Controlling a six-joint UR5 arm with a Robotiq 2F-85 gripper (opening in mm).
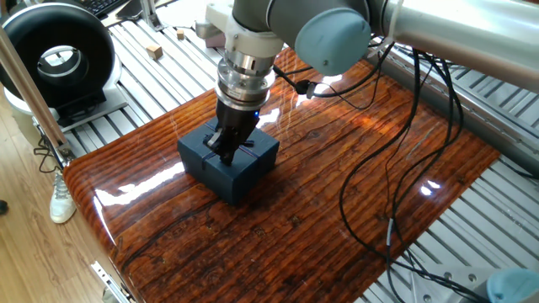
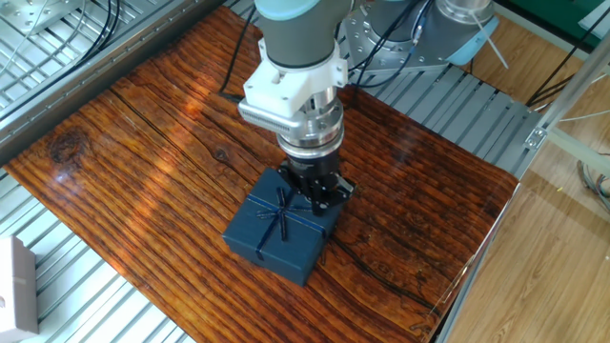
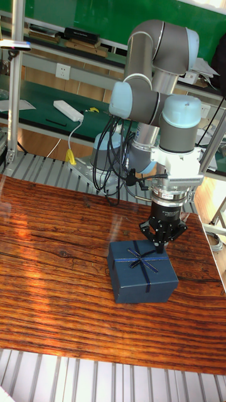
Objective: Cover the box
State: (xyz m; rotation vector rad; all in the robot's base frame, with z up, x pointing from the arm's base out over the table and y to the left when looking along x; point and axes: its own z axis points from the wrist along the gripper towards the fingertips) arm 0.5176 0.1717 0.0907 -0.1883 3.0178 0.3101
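The dark navy box (image 1: 229,168) (image 2: 276,238) (image 3: 142,276) sits on the glossy wooden table (image 1: 337,202), with its matching lid on top. The lid's ribbon bow (image 2: 279,211) (image 3: 143,257) faces up. My gripper (image 1: 226,148) (image 2: 319,197) (image 3: 162,244) points straight down over the lid's edge on the arm's side. Its fingers are closed, with nothing lifted between them. The fingertips are right at the lid's surface, and I cannot tell whether they still touch it. The inside of the box is hidden.
A black ring-shaped device (image 1: 55,59) and small wooden blocks (image 1: 154,51) lie on the metal slats beyond the table. Black cables (image 1: 396,168) trail over the right side of the table. A white object (image 2: 14,286) sits by the table's corner.
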